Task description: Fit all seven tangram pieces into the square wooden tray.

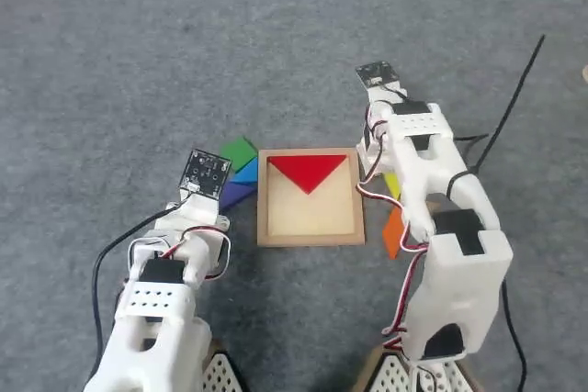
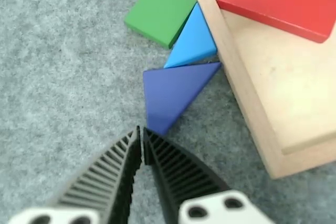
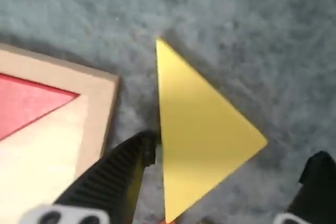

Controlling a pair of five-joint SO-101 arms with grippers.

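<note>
The square wooden tray lies between the arms with a red triangle in its far part. Left of it lie a green square, a light blue piece and a dark blue triangle. My left gripper is shut and holds nothing, its tips at the dark blue triangle's near corner. To the right of the tray my right gripper is open, low over a yellow triangle that lies between its fingers. An orange piece lies nearer, beside the right arm.
Grey carpet covers the table. The tray's rim is close to the yellow triangle and one right finger. In the left wrist view the tray's corner touches the light blue piece. Cables trail from both arms.
</note>
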